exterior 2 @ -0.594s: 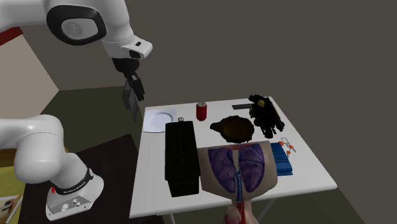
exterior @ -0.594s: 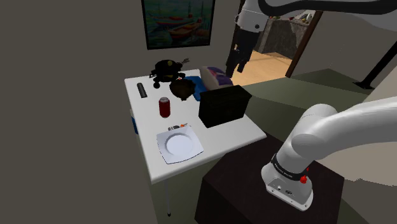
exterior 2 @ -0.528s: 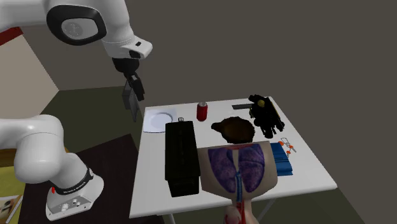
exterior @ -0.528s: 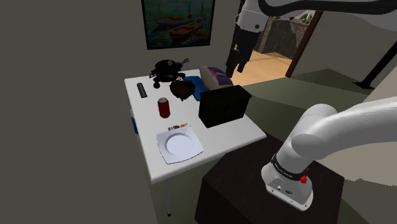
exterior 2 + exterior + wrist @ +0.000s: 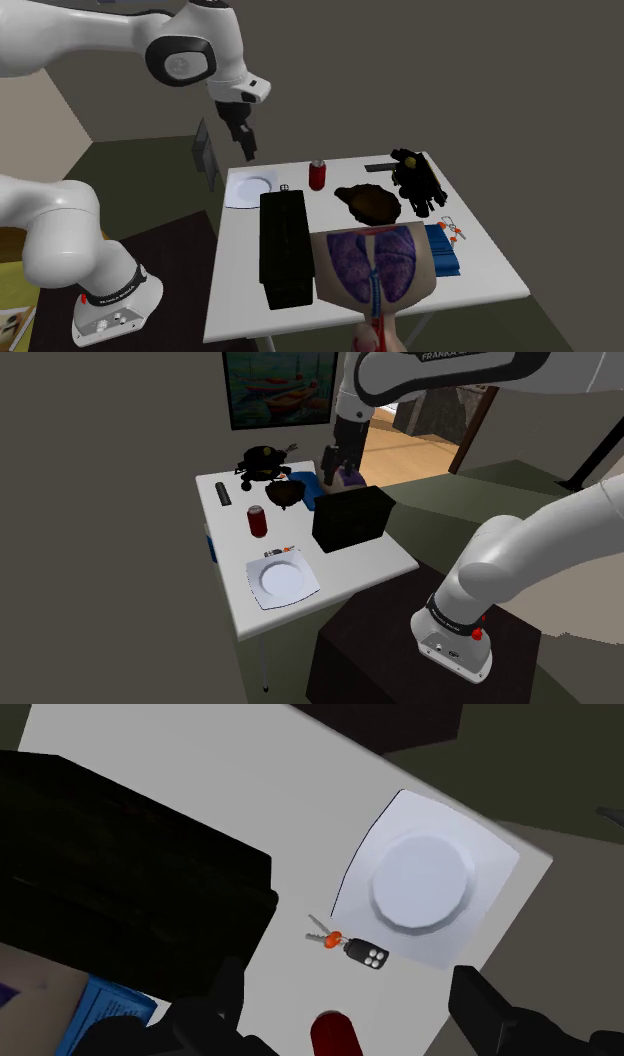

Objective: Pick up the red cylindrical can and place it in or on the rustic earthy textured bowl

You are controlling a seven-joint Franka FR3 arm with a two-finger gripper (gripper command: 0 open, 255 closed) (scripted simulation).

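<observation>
Upright red can [image 5: 258, 521] on white table [image 5: 236, 590]

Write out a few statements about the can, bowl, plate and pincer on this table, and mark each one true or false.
1. The red can stands upright on the white table. True.
2. The pincer is shut on the can. False: it is open above the table and holds nothing.
3. A bunch of keys lies between the can and the white plate. True.
4. The can sits in the dark bowl. False: it stands on the table beside the bowl, apart from it.
5. The black box rests on the plate. False: it stands on the table beside the plate.
</observation>
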